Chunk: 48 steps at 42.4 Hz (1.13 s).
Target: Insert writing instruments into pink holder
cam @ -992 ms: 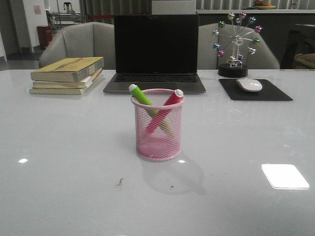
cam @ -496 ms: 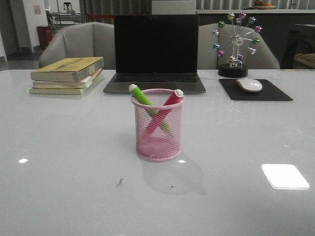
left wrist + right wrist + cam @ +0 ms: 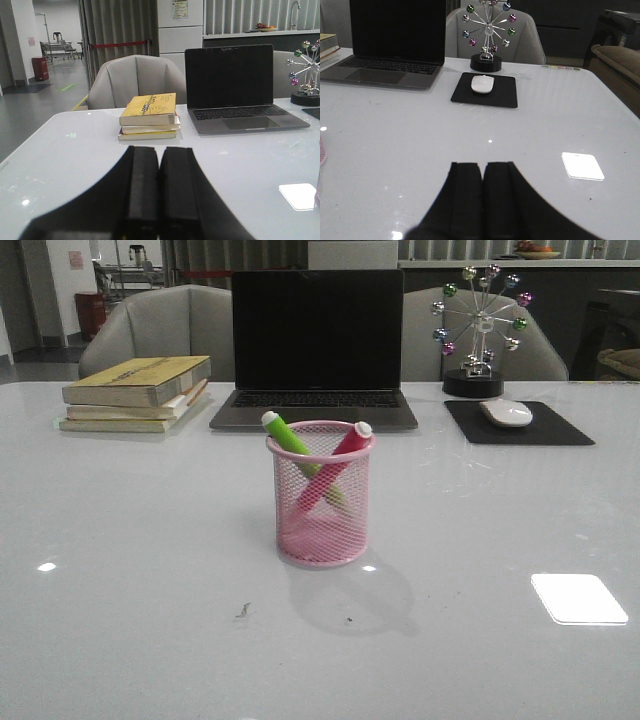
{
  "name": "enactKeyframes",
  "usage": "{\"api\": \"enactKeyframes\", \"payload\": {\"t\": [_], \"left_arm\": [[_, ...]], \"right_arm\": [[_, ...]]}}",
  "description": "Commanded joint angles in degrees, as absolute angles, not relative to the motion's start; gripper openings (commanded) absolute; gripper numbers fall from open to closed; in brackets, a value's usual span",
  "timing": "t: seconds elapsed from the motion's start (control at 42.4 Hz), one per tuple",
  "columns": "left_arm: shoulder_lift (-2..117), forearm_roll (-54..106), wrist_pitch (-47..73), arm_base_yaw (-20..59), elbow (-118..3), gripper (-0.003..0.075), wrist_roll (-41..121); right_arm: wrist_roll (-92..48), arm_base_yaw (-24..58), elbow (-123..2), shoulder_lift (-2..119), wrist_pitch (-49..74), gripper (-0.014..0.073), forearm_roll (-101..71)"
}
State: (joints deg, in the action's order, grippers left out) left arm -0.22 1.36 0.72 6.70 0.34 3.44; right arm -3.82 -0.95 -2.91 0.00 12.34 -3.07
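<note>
Both markers (image 3: 300, 444) in pink holder (image 3: 322, 530), wrist views alone show both fingers (image 3: 159, 192) clenched empty

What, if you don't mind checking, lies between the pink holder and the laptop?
Nothing: in the front view, only bare white table separates the pink holder from the laptop.

You see each end effector, left (image 3: 159, 200) and right (image 3: 482, 200), as two flat, matte black, blocky fingers with squared tips.
</note>
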Motion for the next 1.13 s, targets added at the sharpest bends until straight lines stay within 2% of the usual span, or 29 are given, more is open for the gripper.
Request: {"api": "enactKeyframes", "payload": {"t": [0.0, 0.118, 0.496, 1.11], "left_arm": [[-1.4, 1.4, -4.3, 7.1, 0.5, 0.0099, 2.8], [-1.4, 1.4, -4.3, 7.1, 0.5, 0.0099, 2.8], [-1.4, 1.4, -4.3, 7.1, 0.5, 0.0099, 2.8], [-1.4, 1.4, -4.3, 7.1, 0.5, 0.0099, 2.8]], "right_arm": [[-4.0, -1.5, -1.5, -1.7, 4.1, 0.0052, -2.8], [-4.0, -1.5, 1.5, -1.8, -0.8, 0.0052, -3.7], [-3.9, -0.7, 1.4, -1.8, -5.0, 0.0052, -4.8], [-3.9, 1.6, 1.4, -1.8, -5.2, 0.0052, -4.8]]}}
